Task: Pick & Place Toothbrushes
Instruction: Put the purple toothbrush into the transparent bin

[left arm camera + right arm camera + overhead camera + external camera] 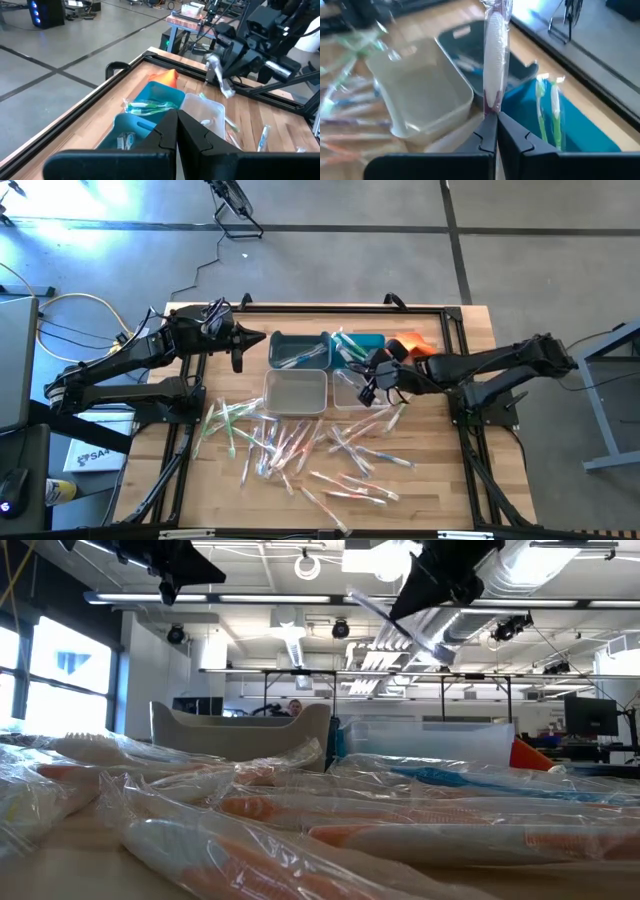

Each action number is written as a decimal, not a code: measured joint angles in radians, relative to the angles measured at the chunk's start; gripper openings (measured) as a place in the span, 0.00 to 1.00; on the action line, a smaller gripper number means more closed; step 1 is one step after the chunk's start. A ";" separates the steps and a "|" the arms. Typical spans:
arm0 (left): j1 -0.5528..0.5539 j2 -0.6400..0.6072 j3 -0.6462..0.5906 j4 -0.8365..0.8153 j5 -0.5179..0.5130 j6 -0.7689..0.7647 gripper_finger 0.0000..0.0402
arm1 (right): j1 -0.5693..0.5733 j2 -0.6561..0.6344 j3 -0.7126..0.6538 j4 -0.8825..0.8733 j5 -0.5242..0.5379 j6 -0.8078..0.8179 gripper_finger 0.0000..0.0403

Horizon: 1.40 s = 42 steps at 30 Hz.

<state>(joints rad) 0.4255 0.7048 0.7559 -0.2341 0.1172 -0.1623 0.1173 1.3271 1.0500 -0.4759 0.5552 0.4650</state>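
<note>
Many wrapped toothbrushes [320, 450] lie scattered flat on the near half of the wooden table and fill the foreground of the low view [350, 820]. My right gripper [370, 378] hovers over the bins, shut on one whitish wrapped toothbrush [495, 50]. That brush also shows in the low view [400, 625] and the left wrist view [220, 77]. My left gripper [240, 345] is shut and empty [175, 125], raised beside the dark teal bin [298, 350]. Green toothbrushes [547, 110] lie in the blue bin [362, 345]. My right gripper pinches the whitish toothbrush between its two fingers [487, 132], at the wrapper's reddish end [492, 102]. The rest of the brush sticks out forward past the fingertips. The brush is lifted clear of the table and slants beneath the gripper in the low view.
Two pale bins [295, 390] [352, 392] stand in front of the teal and blue ones. An orange cloth [415, 343] lies to the right of the blue bin. A black frame [455, 360] runs along the table's edges. Bare wood shows at the far left [200, 320].
</note>
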 joint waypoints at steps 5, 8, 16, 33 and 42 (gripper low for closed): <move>0.000 0.000 0.000 0.000 -0.022 0.000 0.00 | -0.036 0.062 0.000 -0.063 -0.047 -0.019 0.01; 0.000 0.000 0.000 0.000 -0.031 0.000 0.00 | -0.053 0.116 0.000 -0.073 -0.088 -0.034 0.01; 0.000 0.000 0.000 0.000 -0.034 0.000 0.00 | -0.066 0.267 0.000 -0.095 -0.153 -0.122 0.01; 0.000 0.000 0.000 0.000 -0.034 0.000 0.00 | -0.080 0.334 -0.001 -0.100 -0.248 -0.128 0.01; 0.000 0.000 0.000 0.000 -0.033 0.000 0.00 | -0.078 0.334 -0.001 -0.096 -0.250 -0.174 0.06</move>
<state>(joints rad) 0.4252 0.7048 0.7559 -0.2344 0.0837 -0.1627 0.0391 1.6611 1.0492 -0.5724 0.3054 0.2911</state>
